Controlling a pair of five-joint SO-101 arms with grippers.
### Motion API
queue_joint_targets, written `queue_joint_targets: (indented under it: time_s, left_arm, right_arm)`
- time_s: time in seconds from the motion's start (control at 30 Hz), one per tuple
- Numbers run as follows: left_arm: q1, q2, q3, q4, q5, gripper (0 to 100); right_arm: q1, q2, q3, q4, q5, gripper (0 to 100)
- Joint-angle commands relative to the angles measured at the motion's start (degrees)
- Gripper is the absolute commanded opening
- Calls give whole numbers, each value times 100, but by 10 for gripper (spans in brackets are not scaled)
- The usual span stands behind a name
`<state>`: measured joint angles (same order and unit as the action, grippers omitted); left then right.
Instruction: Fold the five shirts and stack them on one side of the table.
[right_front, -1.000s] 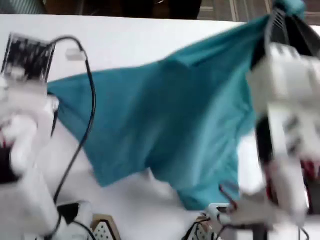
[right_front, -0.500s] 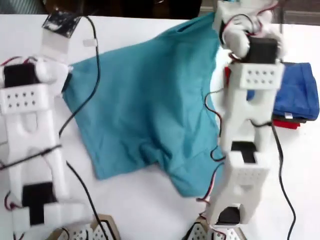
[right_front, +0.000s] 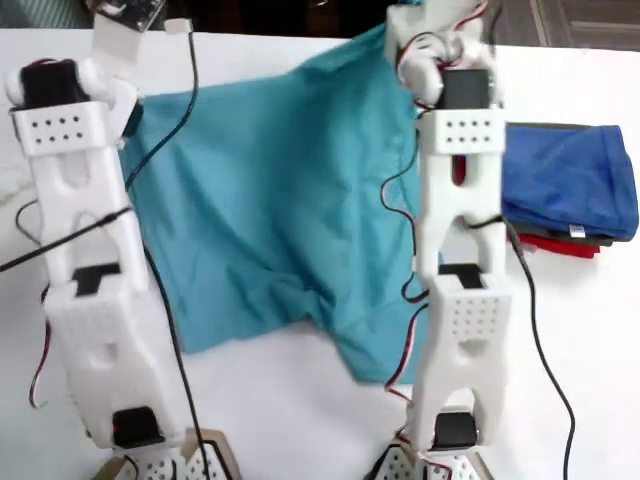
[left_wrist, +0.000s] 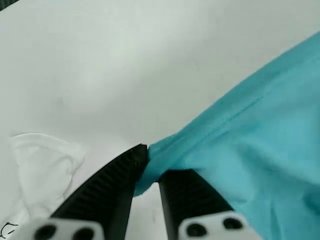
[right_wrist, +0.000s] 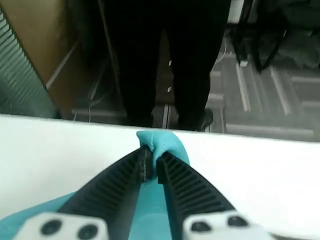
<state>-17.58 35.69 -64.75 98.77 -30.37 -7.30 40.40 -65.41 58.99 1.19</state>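
A teal shirt (right_front: 290, 210) lies spread over the middle of the white table (right_front: 300, 420), between the two arms. Its near edge is rumpled and it is stretched flatter toward the far side.

The left hand (left_wrist: 152, 162) is closed on a bunched corner of the teal shirt, and cloth is pinched between its dark fingers just above the table. Near that hand lies a crumpled white piece (left_wrist: 42, 165), perhaps cloth, though the view is too poor to say.

The right hand (right_wrist: 152, 155) is clamped on another small fold of the teal shirt at the table's far edge. A nub of cloth sticks out past its fingertips.

On the right side of the table, just beside the right arm (right_front: 455, 230), sits a stack (right_front: 560, 200) of folded shirts. A blue shirt (right_front: 570, 175) is on top, with a dark layer and a red one showing under it.
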Motion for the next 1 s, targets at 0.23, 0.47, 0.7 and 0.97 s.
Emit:
queue_joint_targets:
  time_s: [0.23, 0.47, 0.7, 0.97]
  left_arm:
    - [44, 1204, -1780, -88, -53, 25]
    - [-18, 1389, -1560, -44, -70, 25]
    - [114, 1837, -549, 176, -53, 25]
    - [264, 1530, -426, 360, 26, 25]
  right_arm:
    - [-31, 1200, -97, -743, 70, 19]
    - [-31, 1358, -105, -1068, 62, 19]
    - [-145, 1754, -88, -831, 70, 19]
    - [75, 1692, -527, 110, 44, 19]
